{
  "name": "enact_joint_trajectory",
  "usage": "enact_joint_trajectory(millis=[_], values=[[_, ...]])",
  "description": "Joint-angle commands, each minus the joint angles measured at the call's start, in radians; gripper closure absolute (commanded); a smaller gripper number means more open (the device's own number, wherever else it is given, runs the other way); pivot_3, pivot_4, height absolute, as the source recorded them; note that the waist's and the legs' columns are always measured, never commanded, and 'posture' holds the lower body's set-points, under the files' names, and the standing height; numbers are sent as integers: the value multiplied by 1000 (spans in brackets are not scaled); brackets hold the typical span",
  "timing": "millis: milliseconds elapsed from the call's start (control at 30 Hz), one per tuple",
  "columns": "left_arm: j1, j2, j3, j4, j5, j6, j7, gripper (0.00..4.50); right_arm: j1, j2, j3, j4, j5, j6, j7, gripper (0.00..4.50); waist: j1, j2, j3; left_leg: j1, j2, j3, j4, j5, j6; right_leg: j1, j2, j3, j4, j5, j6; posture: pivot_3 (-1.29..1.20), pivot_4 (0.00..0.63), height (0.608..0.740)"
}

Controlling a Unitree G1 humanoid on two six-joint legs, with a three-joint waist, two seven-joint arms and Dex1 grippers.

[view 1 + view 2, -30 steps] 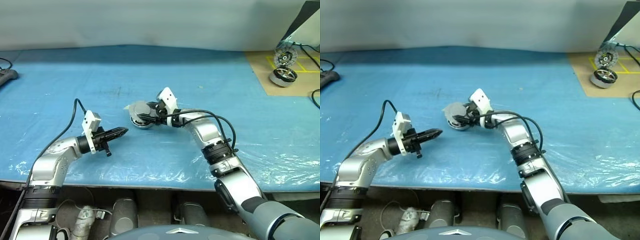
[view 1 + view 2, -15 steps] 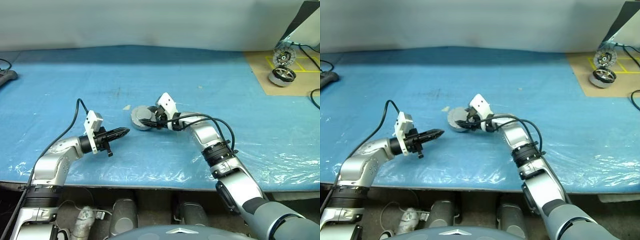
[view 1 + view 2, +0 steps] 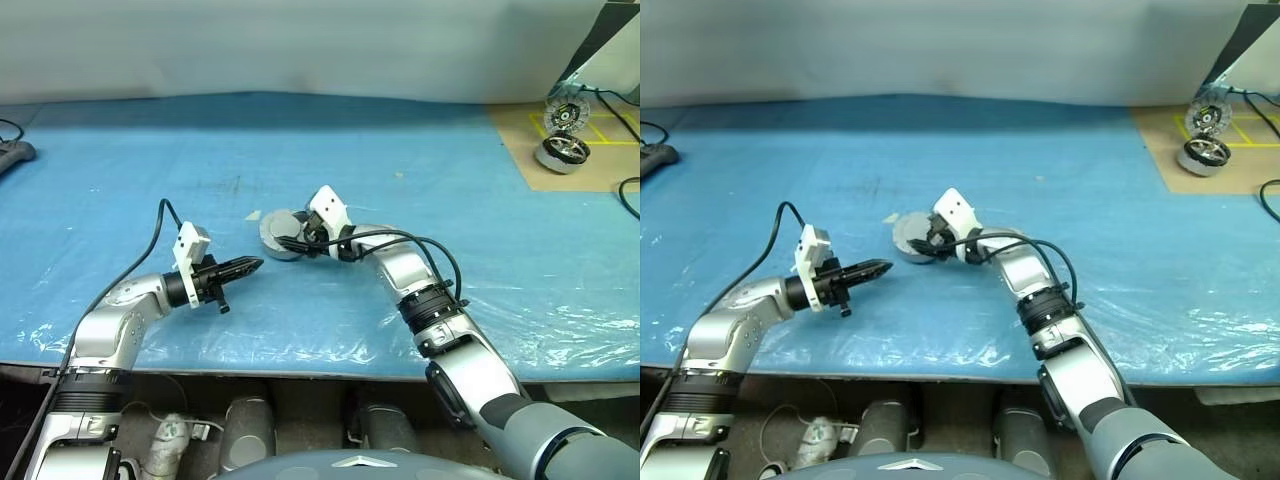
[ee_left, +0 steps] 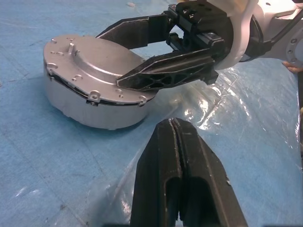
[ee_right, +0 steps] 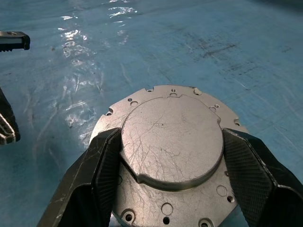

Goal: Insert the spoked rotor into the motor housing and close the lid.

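The silver-grey lid (image 4: 90, 66) lies flat on the motor housing (image 4: 94, 111), a short metal drum on the blue table cover near the middle. My right gripper (image 3: 285, 238) reaches in from the right and is shut on the lid. Its black fingers (image 5: 102, 163) press on both sides of the lid's raised centre (image 5: 173, 118). My left gripper (image 3: 252, 265) hovers just left of the drum, shut and empty, with its tips (image 4: 175, 124) pointing at the drum's side. The spoked rotor is in view at the back right.
A brown board at the back right carries a chrome-rimmed drum motor (image 3: 562, 151) and an upright round part (image 3: 571, 115). A black object (image 3: 15, 152) lies at the far left edge. The plastic-covered table's front edge (image 3: 300, 365) runs below both arms.
My right gripper has come down and slightly left with the lid. The lid was held raised and tilted over the drum, and now rests level on it. The left gripper has kept still.
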Motion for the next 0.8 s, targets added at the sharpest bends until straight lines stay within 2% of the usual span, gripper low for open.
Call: enact_joint_trajectory(millis=[33,233,333,433,600,800], values=[[-14,4,5,-8,-5,-14,-4,4500,36,-10,53,79,-62,0,-14,1534,-1,0,0,1,0,0,0,0,0,1,0,0,0,0,0,0,150,740],[-13,4,-1,-11,-2,-17,-7,4500,79,-54,93,55,-95,-14,14,1534,2,1,-1,11,-1,0,-3,-2,3,11,0,1,-3,-1,1,0,150,740],[-31,-9,6,-9,-17,1,10,4500,103,-85,127,32,-108,8,51,1534,7,1,-2,11,-1,0,-4,-2,3,12,0,1,-5,-1,1,0,150,740],[-60,-24,18,1,-31,18,29,4500,172,-173,223,-21,-185,-35,103,1534,13,3,-8,11,-2,0,-6,-1,2,13,-1,1,-9,-1,1,0,150,740],[-69,-23,8,16,-17,8,23,4500,304,-294,253,-236,-130,59,240,1534,18,3,-27,16,-7,0,-17,-2,2,18,-3,1,-17,-3,5,0,150,740],[-76,-30,-24,33,3,-4,10,4500,326,-312,190,-316,-60,163,240,1534,11,1,-34,19,-8,0,-22,-2,3,19,-3,2,-17,-7,5,0,150,740]])
